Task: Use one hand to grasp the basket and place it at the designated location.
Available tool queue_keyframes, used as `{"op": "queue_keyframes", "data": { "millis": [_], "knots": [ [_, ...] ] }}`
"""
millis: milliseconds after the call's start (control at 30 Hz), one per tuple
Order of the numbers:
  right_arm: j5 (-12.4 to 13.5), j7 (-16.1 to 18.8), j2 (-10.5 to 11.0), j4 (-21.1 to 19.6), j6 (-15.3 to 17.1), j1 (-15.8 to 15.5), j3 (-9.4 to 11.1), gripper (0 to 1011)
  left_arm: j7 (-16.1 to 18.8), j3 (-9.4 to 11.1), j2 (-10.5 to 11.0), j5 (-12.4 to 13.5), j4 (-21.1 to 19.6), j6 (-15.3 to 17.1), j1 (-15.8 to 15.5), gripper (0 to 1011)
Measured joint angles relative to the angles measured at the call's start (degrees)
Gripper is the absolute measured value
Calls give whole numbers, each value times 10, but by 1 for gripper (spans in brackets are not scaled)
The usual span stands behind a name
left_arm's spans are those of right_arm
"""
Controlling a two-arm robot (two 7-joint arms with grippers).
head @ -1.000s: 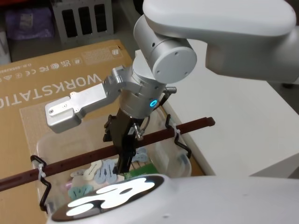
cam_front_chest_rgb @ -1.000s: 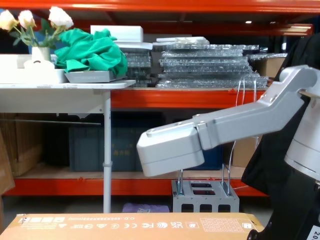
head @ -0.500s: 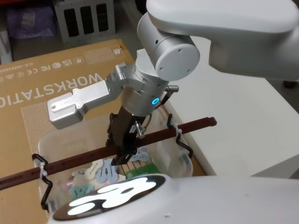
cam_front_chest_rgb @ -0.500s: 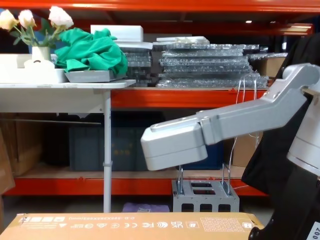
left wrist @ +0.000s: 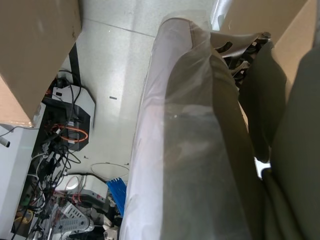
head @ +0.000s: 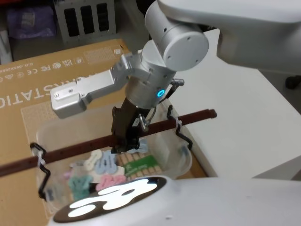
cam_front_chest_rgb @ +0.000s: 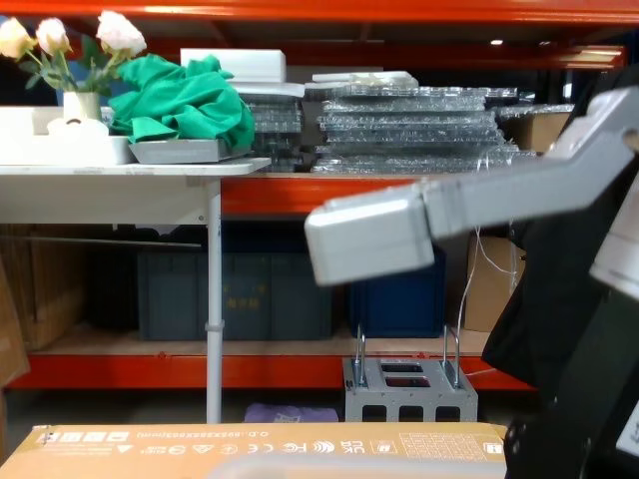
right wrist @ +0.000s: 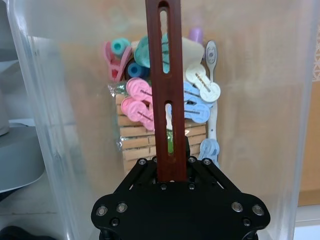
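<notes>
Right gripper [head: 123, 146] was clamped on the reddish-brown handle bar [head: 80, 149] near its middle, fingers shut tight around it; in the right wrist view the bar [right wrist: 165, 90] ran straight out of the gripper [right wrist: 172, 172]. The basket [head: 187, 162] hung under that bar over the cardboard box [head: 47, 80], at the box's right edge. Couldn't tell if its base touched the cardboard. In the chest view the tub's rim [cam_front_chest_rgb: 339, 467] just showed at the bottom, in front of the box's far edge [cam_front_chest_rgb: 250, 436]. Black clips [head: 184, 136] and white ties [head: 178, 123] fixed the bar at both ends. The bar's right tip stuck out over the edge of the white table [head: 244, 117], just beside the tub's right wall. Its left end ran off the head view's left side. Pastel clips and a pack of wooden pegs [right wrist: 137, 135] lay loose in the bottom. Room: a wide stretch of white tabletop on the right, open cardboard ahead and to the left. The robot's own body [head: 113, 197] covered the tub's near side. The silver arm link [cam_front_chest_rgb: 379, 235] crossed above. On the floor beyond the box stood a grey metal block [cam_front_chest_rgb: 409, 384] with loop handles.
</notes>
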Motion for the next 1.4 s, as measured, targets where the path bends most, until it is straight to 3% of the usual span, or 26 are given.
{"op": "queue_keyframes", "data": {
  "millis": [400,900,1100,1400],
  "knots": [
    [38,-1,17,-5,-6,5,25,39,0,0,0,0,0,0,0,0],
    [88,19,47,-17,5,17,61,1,0,0,0,0,0,0,0,0],
    [115,50,65,-17,32,34,80,1,0,0,0,0,0,0,0,0],
    [134,78,79,1,61,52,97,0,0,0,0,0,0,0,0,0]
  ]
}}
